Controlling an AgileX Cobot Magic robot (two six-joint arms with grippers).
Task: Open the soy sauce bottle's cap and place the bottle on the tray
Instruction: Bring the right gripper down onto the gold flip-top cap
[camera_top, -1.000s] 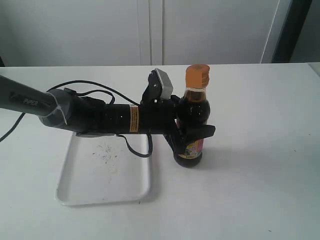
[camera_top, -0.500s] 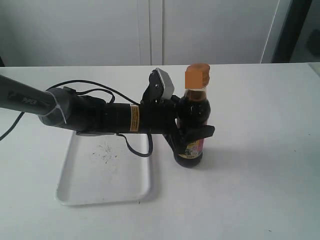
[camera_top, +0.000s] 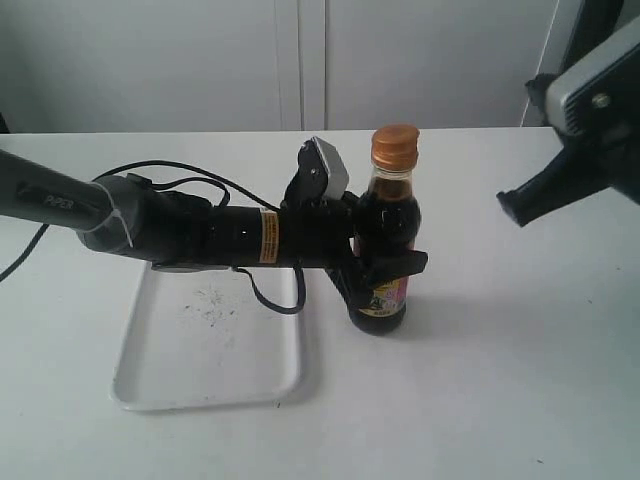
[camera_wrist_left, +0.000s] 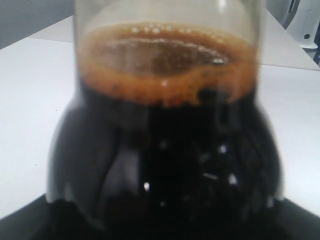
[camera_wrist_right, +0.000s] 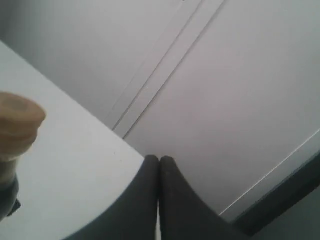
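Standing upright near the middle of the table (camera_top: 520, 380), the soy sauce bottle (camera_top: 386, 240) is clamped around its dark body by the left tool (camera_top: 385, 268). The cap (camera_top: 395, 146) sits closed on the neck. Toward the table's left edge lies the tray (camera_top: 205, 345), just beside the bottle. High over the right edge, well apart from the bottle, the right tool (camera_wrist_right: 159, 172) hangs with its fingers pressed together on nothing.

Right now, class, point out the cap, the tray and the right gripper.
cap (camera_top: 395, 146), exterior view, on its orange side wall.
tray (camera_top: 205, 400), exterior view, on its near rim.
right gripper (camera_top: 515, 208), exterior view, at its dark fingertips.
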